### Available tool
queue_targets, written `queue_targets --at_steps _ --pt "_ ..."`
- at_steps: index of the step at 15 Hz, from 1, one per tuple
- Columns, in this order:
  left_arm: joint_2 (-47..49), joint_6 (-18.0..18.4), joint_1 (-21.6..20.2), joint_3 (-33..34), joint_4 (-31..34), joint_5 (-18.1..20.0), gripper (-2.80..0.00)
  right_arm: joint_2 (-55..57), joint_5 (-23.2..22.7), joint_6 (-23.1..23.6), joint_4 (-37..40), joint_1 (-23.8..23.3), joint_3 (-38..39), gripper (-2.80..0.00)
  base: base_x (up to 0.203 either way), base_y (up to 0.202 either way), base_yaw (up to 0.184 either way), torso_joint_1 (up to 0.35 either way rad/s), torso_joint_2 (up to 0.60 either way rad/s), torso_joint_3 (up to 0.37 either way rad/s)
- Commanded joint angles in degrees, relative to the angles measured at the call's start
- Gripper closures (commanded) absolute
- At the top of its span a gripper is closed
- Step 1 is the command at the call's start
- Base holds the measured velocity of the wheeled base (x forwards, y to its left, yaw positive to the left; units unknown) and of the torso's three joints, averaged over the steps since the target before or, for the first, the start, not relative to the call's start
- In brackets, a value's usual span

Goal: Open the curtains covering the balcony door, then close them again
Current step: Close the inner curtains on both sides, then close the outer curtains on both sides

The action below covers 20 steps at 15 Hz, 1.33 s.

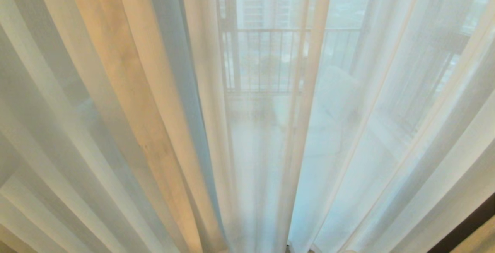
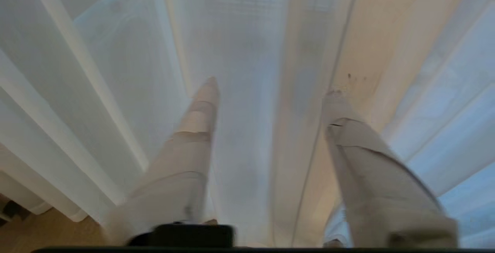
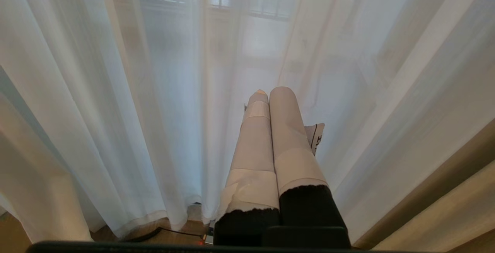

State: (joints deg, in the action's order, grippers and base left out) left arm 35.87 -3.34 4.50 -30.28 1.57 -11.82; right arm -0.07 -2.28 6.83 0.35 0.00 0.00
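The thin white see-through pleated curtains were seen hanging to the floor across the whole head view, drawn over the balcony door. Warm beige-tinted folds were noted on the left of that view. A narrow join between 2 sheer panels was noted near the centre. Through the fabric, a dark railing with vertical bars and pale tower blocks were made out; the door frame itself could not be told apart with certainty.

Left hand: shown only in the left wrist view, blurred, its 2 pale-taped fingers spread apart, directed at the sheer folds. No fabric was seen pinched between them; whether the tips touched the cloth could not be told.

Right hand: shown only in the right wrist view, its 2 fingers pressed together, nothing held, pointed at the sheers just above the brown wooden floor.
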Motion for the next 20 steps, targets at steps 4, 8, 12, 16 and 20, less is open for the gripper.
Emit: queue_targets --at_steps 4,8,12,16,20 --pt "-6.82 -0.09 -2.09 4.78 0.03 0.97 0.00 0.07 -0.01 0.03 0.01 0.00 0.00 0.00 0.000 0.000 0.000 0.000 0.00 0.000" --pt "-11.71 -0.15 -4.10 9.80 0.01 3.61 0.00 0.07 -0.01 0.03 0.00 0.00 0.00 0.00 0.000 0.000 0.000 0.000 0.00 0.000" --pt "-16.05 -0.27 -5.17 15.15 0.03 4.87 0.00 0.07 -0.01 0.03 0.00 0.00 0.00 0.00 0.000 0.000 0.000 0.000 0.00 0.000" --pt "-23.04 -0.25 -5.00 20.10 1.06 6.59 0.00 0.07 -0.01 0.03 0.00 0.00 0.00 0.00 0.000 0.000 0.000 0.000 0.00 0.000" --pt "-29.58 -0.32 -4.55 20.26 10.95 8.70 0.00 0.07 -0.01 0.03 0.00 0.00 0.00 0.00 0.000 0.000 0.000 0.000 0.00 0.000"
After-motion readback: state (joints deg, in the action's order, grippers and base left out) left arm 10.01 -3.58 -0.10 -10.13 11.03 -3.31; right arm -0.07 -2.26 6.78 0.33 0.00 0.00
